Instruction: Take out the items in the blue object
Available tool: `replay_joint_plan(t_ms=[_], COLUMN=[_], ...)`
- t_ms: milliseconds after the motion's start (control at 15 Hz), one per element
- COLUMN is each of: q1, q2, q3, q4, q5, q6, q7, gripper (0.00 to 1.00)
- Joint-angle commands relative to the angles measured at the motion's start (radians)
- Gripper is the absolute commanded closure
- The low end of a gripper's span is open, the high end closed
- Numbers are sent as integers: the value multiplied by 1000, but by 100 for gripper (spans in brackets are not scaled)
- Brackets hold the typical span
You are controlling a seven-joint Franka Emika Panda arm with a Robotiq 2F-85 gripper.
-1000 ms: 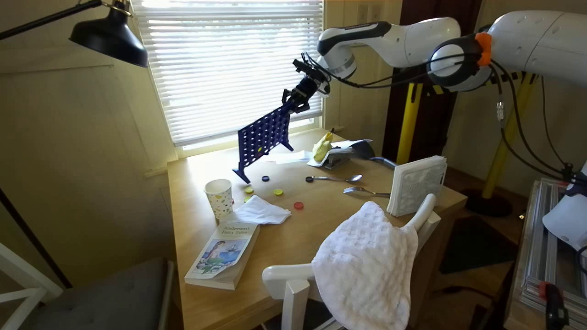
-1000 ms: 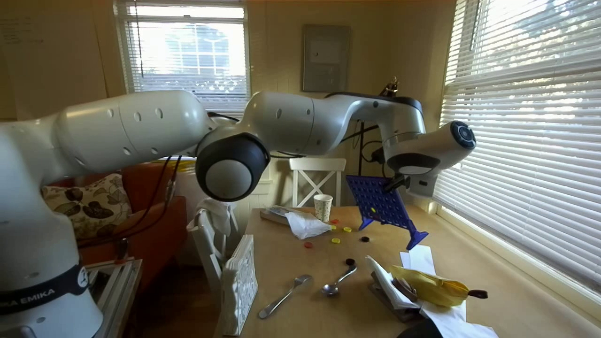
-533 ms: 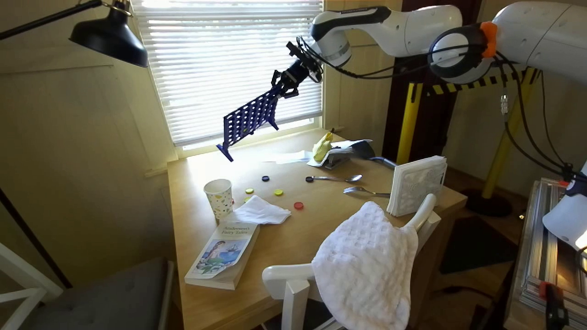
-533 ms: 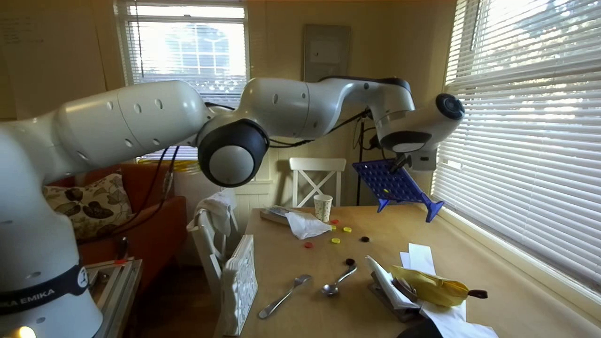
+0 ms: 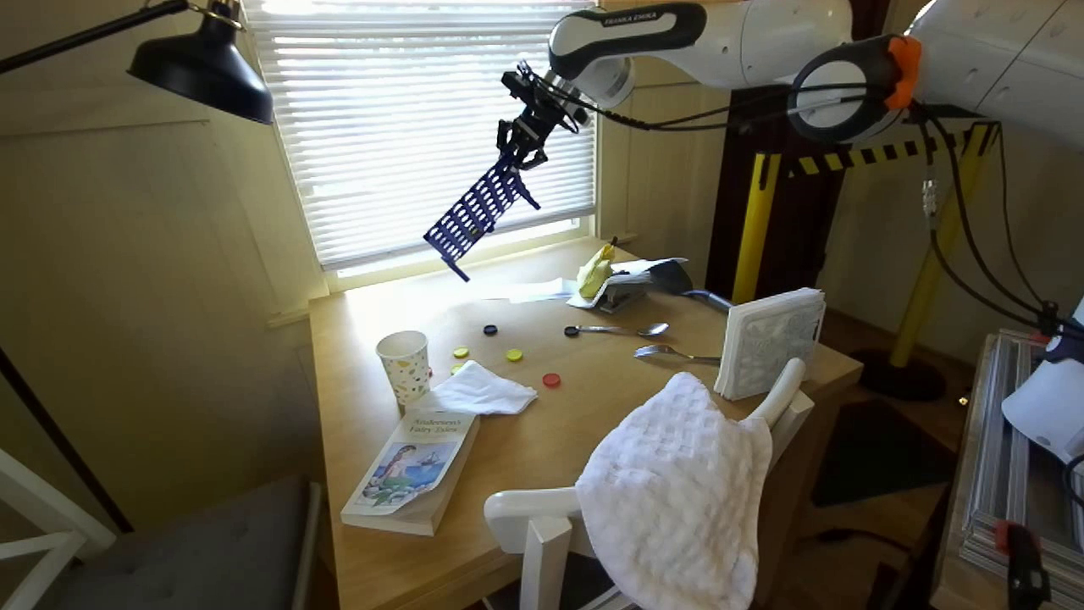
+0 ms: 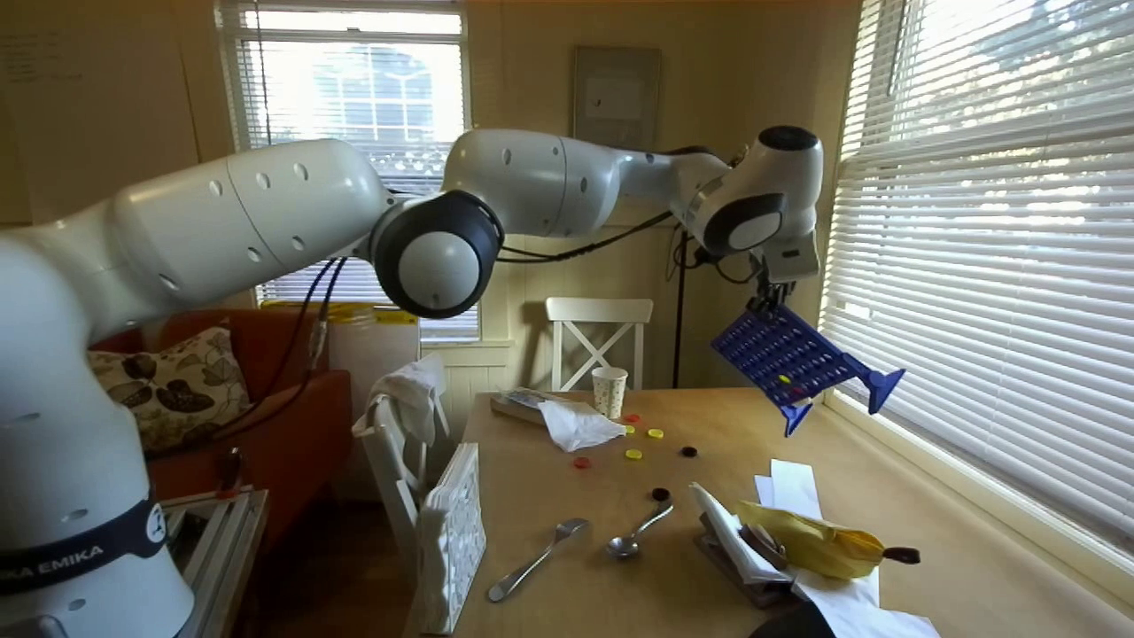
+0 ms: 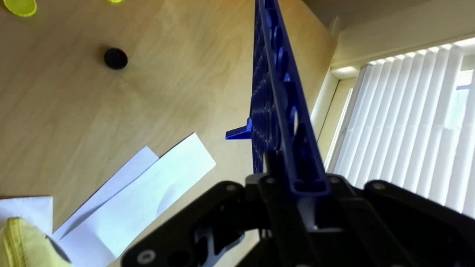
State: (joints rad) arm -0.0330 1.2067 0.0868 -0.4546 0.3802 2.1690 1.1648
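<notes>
Blue grid board: located below your end effector, which has it clamped near one corner. You hold it tilted, raised clear of the bench. A yellow disc shows within it, toward the footed edge. Lower than your end effector, yellow discs, red discs and black discs lie scattered on the bench; your wrist view also shows white papers there.
</notes>
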Motion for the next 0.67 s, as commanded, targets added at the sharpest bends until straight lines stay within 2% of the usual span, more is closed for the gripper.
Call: replay_joint_plan(t_ms=[0, 333, 533, 600], q1=[48, 137, 193, 154], q2=[-60, -112, -144, -109], q3=[-98, -247, -316, -252], q4=[-18, -9, -7, 8], q5=[-141, -347, -453, -415], q6=[1, -56, -171, -112], q7=[212, 469, 630, 533], gripper=[96, 96, 96, 96])
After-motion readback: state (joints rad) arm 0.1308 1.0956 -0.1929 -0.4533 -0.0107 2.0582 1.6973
